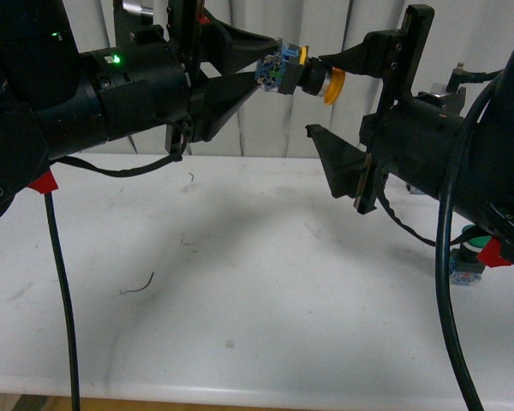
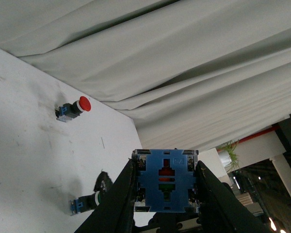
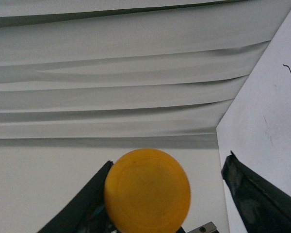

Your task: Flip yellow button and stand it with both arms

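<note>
The yellow button [image 1: 304, 75] is held horizontally in the air, high above the white table [image 1: 240, 274]. My left gripper [image 1: 270, 62] is shut on its blue-grey contact block [image 2: 166, 180]. The yellow cap [image 1: 332, 86] points toward my right arm. My right gripper [image 1: 313, 96] is open, and the cap sits between its fingers, close against the upper one. In the right wrist view the cap [image 3: 147, 190] fills the gap beside one finger [image 3: 87, 206], while the other finger [image 3: 252, 194] stands well apart. The left gripper [image 2: 166, 196] also shows in its wrist view.
A green-capped button [image 1: 469, 255] lies on the table at the right, partly behind my right arm; it also shows in the left wrist view [image 2: 87, 203]. A red-capped button [image 2: 75, 108] lies near the grey curtain [image 2: 184, 58]. Black cables hang from both arms.
</note>
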Robot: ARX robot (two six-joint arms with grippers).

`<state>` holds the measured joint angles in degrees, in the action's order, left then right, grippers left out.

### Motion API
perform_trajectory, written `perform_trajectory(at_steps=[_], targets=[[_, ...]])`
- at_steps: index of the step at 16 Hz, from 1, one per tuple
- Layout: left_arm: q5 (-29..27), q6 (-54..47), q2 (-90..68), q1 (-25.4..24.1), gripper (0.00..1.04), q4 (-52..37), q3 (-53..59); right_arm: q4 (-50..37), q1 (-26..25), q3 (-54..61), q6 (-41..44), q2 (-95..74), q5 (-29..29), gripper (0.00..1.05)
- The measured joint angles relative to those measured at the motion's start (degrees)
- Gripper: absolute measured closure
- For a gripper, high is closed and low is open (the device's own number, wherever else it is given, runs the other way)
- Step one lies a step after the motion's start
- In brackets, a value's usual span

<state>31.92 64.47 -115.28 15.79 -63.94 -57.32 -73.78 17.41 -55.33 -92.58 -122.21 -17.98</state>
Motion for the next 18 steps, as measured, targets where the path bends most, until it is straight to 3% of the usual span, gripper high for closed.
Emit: perform_trajectory(at_steps=[3, 4, 11, 16, 17, 18], targets=[[-0.2, 0.0, -0.6, 0.0, 0.75, 0.4, 0.0, -0.1, 0.2, -0.7, -0.4, 0.0, -0.2, 0.63], [-0.3, 0.0, -0.6, 0.0, 0.75, 0.4, 0.0, -0.1, 0.2, -0.7, -0.4, 0.0, -0.2, 0.67], [-0.4, -0.3, -0.6, -0.1, 0.75, 0.0, 0.0, -0.1, 0.2, -1.0, -0.4, 0.0, -0.2, 0.67], [-0.2, -0.2, -0.6, -0.4, 0.15, -0.8, 0.0, 0.3, 0.6, -1.0, -0.4, 0.0, -0.9, 0.67], [-0.2, -0.3, -1.8, -2.0, 0.07, 0.2, -0.6, 0.3, 0.6, -1.0, -0.4, 0.0, -1.2, 0.67], [-0.2, -0.3, -2.8, -3.3, 0.07, 0.4, -0.8, 0.3, 0.6, -1.0, -0.4, 0.0, -1.4, 0.68]])
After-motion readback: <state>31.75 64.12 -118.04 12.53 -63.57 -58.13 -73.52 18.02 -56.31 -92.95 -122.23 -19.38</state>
